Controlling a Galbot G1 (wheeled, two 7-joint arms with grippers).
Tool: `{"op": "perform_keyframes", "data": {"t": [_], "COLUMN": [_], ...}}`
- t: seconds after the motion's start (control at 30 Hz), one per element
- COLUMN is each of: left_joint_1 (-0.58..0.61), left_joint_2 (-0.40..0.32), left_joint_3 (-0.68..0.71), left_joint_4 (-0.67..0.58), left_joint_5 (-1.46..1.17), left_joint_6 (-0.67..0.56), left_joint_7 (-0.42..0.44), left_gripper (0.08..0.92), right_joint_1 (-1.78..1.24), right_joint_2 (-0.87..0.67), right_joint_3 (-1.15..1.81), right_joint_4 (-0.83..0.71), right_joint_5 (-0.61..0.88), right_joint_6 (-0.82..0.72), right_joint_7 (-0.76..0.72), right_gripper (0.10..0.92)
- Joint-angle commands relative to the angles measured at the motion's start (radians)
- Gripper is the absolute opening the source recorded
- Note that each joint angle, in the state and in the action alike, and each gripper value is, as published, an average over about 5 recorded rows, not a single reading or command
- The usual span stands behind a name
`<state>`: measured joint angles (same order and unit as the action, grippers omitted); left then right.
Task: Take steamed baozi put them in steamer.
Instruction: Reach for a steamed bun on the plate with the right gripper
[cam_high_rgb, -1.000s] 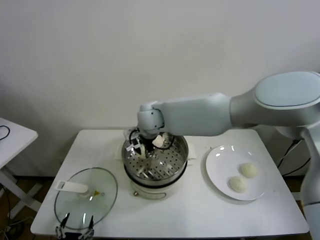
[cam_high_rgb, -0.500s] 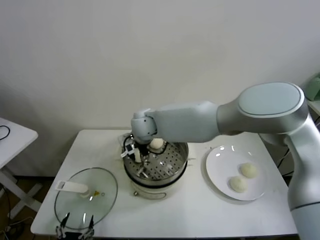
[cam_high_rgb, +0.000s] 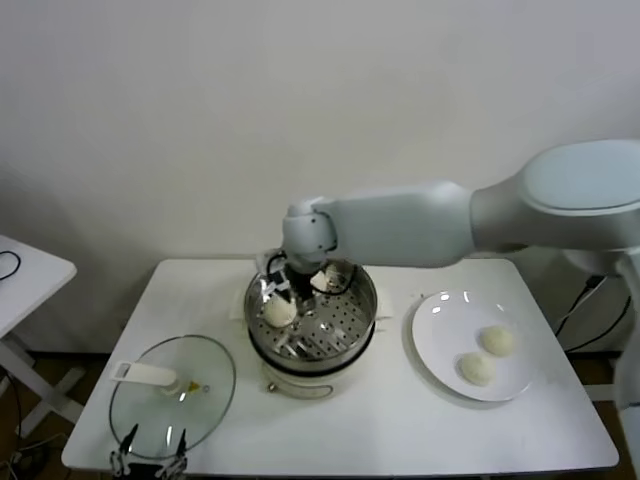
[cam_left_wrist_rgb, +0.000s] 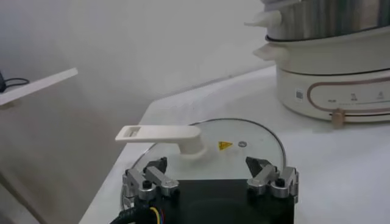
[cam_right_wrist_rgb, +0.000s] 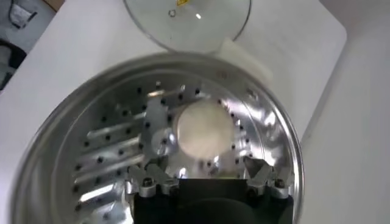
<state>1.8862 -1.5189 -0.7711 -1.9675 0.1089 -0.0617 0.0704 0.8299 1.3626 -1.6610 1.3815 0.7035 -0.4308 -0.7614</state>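
I have the right gripper hovering over the steamer, just above its far-left part, at about the 11 o'clock side of the basket. From the right wrist camera its fingers stand wide apart with nothing between them, and one baozi lies free on the perforated floor just ahead of them. In the head view that bun sits in the basket's 9 o'clock area, clear of the fingertips. A second pale bun shows at roughly 12 o'clock near the far wall, partly hidden behind the wrist.

The remaining two baozi rest on the white plate, which lies at 3 o'clock from the steamer, near it but not touching. One bun sits toward the plate's 2 o'clock side, the other just beside it toward 5 o'clock.

The left gripper is parked low at the table's near-left edge, at 7 o'clock from the steamer. Its claw is spread wide and empty, facing the glass lid that lies flat on the white table, its white handle pointing left toward the table's left edge.
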Motion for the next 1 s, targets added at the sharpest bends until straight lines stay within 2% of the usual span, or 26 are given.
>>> {"op": "perform_keyframes", "data": {"t": [0.03,0.27,0.47,1.0], "left_joint_1": [-0.001,-0.001,0.000,0.008], "left_joint_2": [0.001,0.004,-0.001,-0.017], "left_joint_3": [-0.001,-0.010,-0.006,-0.005], "left_joint_4": [0.000,0.007,0.009,0.008], "left_joint_5": [0.000,-0.003,0.003,0.022], "left_joint_6": [0.001,-0.001,-0.001,-0.001], "left_joint_7": [0.001,0.001,0.000,-0.003], "left_gripper": [0.823,0.823,0.823,0.823], "right_joint_1": [0.277,0.286,0.153,-0.272], "right_joint_2": [-0.306,-0.546,-0.714,-0.885], "right_joint_3": [-0.130,-0.224,-0.227,0.031], "right_joint_4": [0.151,0.253,0.256,0.164], "right_joint_5": [0.076,-0.046,-0.181,-0.411], "right_joint_6": [0.097,0.112,0.112,0.108], "right_joint_7": [-0.144,-0.138,-0.113,-0.100], "right_gripper": [0.823,0.823,0.823,0.823]}}
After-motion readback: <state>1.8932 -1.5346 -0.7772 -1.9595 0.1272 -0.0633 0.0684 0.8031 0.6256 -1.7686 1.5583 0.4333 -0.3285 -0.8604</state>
